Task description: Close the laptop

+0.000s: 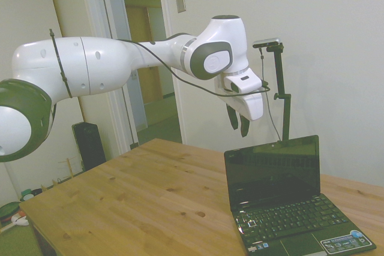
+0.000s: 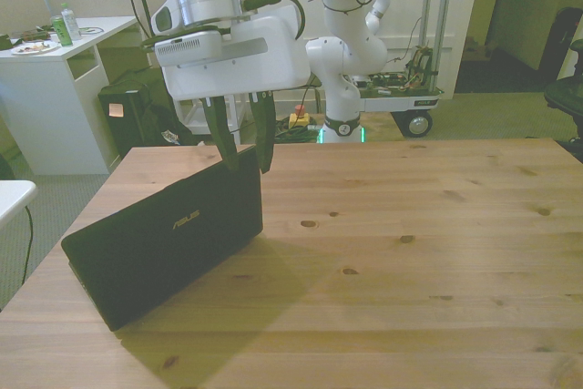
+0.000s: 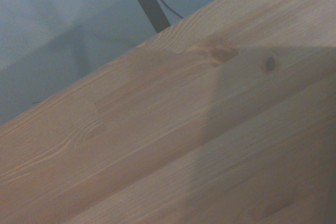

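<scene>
Pincer (image 2: 242, 145) hangs in the air just above the top edge of the laptop (image 2: 164, 241) lid, its two dark fingers (image 1: 232, 117) pointing down with a narrow gap between them and nothing held. From the side it seems clear of the screen, though contact is hard to rule out. Open, lid upright, the laptop stands on the wooden surface (image 2: 410, 252) toward the front view's left, keyboard (image 1: 290, 216) exposed.

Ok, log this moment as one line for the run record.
laptop: open, lid upright | gripper: open, above lid's top edge near its corner, no contact seen | table: wooden, laptop at the front view's left | closing: not begun
</scene>
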